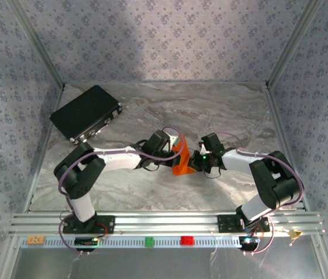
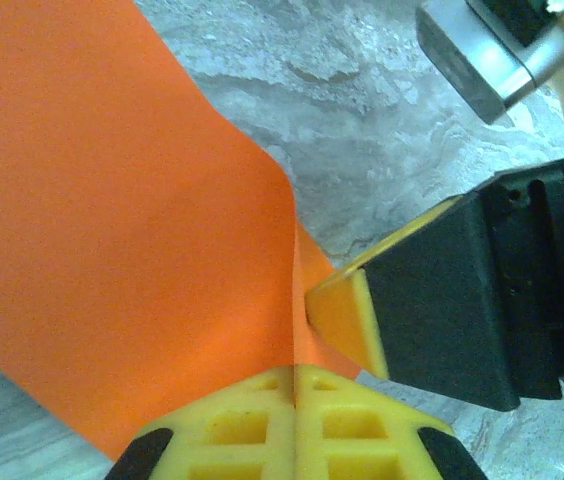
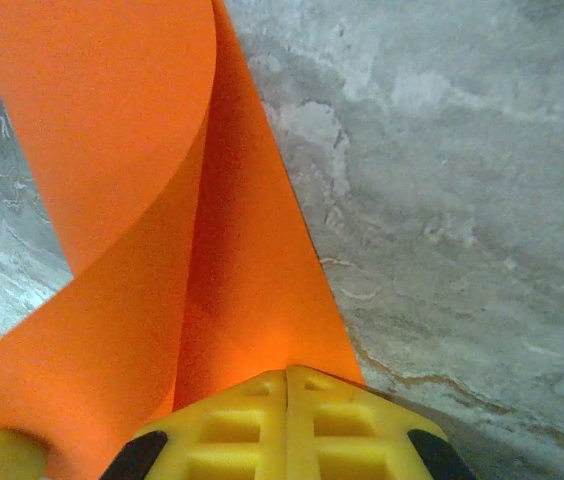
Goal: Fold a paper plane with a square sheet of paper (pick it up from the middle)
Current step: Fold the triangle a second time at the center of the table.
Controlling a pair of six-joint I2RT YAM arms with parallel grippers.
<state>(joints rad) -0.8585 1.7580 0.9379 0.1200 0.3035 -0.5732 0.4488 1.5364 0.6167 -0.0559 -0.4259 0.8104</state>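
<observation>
1. Where the two arms meet at mid-table, square sheet of paper [image 1: 181, 161]: bright orange, lifted off the table [image 1: 222, 110] and bowed into a loose fold, one lower part apparently near or on the marble.
2. Left gripper [image 2: 294, 375]: yellow pads clenched together on the sheet's near edge. The paper spreads up and to the left, away from its fingertips.
3. Right gripper [image 3: 287, 375]: pads likewise pressed tight on the sheet, with the fold line running straight away from its fingers.
4. Governing relation: both grippers bite the same stretch of paper, nearly tip to tip from opposite sides, so neither arm is nearer. In my judgement any crease must follow the fold's long axis, which leads away from both.
5. Black case [image 1: 86, 113]: far left corner, well apart, not involved.
</observation>
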